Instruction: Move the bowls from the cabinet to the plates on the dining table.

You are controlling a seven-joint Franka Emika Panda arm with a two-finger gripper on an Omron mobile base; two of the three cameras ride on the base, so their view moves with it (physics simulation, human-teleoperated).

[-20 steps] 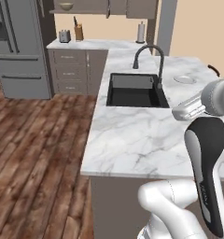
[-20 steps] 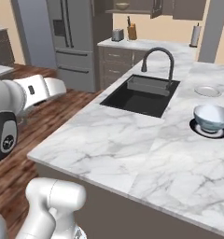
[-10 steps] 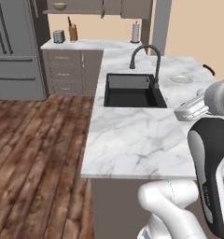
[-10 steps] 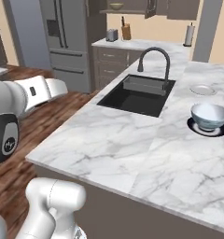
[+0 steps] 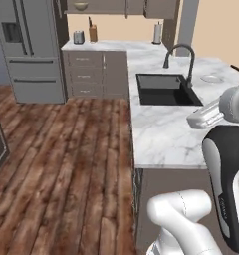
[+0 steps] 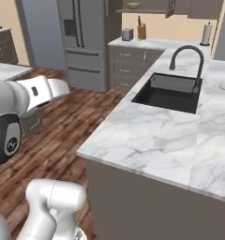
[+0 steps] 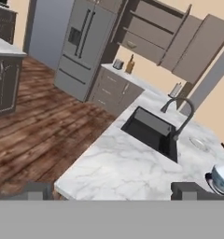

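The olive-tan bowl (image 5: pixel 80 6) sits on a shelf of the open cabinet (image 7: pixel 146 32) and appears again as the bowl (image 6: pixel 132 5) and the bowl (image 7: pixel 131 45). On the dining table (image 7: pixel 118 168), right of the black sink (image 7: pixel 151 130), the white-and-blue bowl (image 7: pixel 222 177) rests on the black-rimmed plate (image 7: pixel 211 179). The pale plate (image 7: pixel 198 143) lies bare beyond it, as does the plate (image 5: pixel 211 78). My gripper (image 7: pixel 113 192) is open and holds nothing, high over the table's near corner, facing the cabinet.
A grey fridge (image 5: pixel 32 50) stands left of the marble counter over drawers (image 5: pixel 96 69), which carries a toaster, a knife block and a paper roll (image 5: pixel 158 33). Wooden floor (image 5: pixel 66 164) stretches between the table and the fridge. Another counter (image 7: pixel 2 70) lies at the left.
Both base views have swung, so the base has moved: the table now lies further right and more floor shows. The gripper stays open.
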